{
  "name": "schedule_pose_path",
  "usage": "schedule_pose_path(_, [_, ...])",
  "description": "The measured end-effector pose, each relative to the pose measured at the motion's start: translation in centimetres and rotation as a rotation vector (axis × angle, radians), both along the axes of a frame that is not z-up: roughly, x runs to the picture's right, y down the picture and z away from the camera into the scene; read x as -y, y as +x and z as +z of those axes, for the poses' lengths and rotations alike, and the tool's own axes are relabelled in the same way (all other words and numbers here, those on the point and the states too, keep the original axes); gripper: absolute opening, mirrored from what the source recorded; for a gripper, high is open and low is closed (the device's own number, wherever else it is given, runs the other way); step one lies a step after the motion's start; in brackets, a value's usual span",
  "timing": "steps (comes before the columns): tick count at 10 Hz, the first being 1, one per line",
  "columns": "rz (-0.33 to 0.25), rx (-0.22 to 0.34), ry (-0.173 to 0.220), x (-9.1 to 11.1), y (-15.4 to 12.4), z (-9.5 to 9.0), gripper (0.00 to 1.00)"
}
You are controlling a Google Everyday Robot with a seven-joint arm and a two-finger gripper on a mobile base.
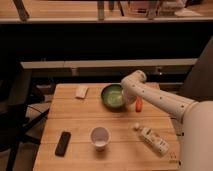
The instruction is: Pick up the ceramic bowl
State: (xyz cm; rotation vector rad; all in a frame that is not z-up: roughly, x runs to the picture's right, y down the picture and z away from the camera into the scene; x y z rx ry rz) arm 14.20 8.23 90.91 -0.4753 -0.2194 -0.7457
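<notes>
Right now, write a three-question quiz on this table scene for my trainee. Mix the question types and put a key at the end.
1. True or false: the white cup stands inside the ceramic bowl.
2. Where is the hand? A) over the white cup B) at the ceramic bowl's right rim C) raised high, away from everything
3. Fill in: in the camera view, the orange object lies to the bowl's ___.
Key: 1 false, the cup stands apart, nearer the camera. 2 B, and the hand is shut. 3 right.
</notes>
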Motion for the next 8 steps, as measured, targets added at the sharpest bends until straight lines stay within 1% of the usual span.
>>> schedule_pose_path(1, [-0.006,0.001,0.002,0.2,0.0,-0.3,0.04])
schedule_pose_path(4, [-0.025,0.004,0.002,0.1,-0.1,-0.4,0.04])
schedule_pose_path(6, [-0.037,0.009,0.013,0.8,-0.1,-0.9,0.04])
schedule_pose_path(8, [-0.05,0.011,0.012,1.2,-0.1,-1.6,0.04])
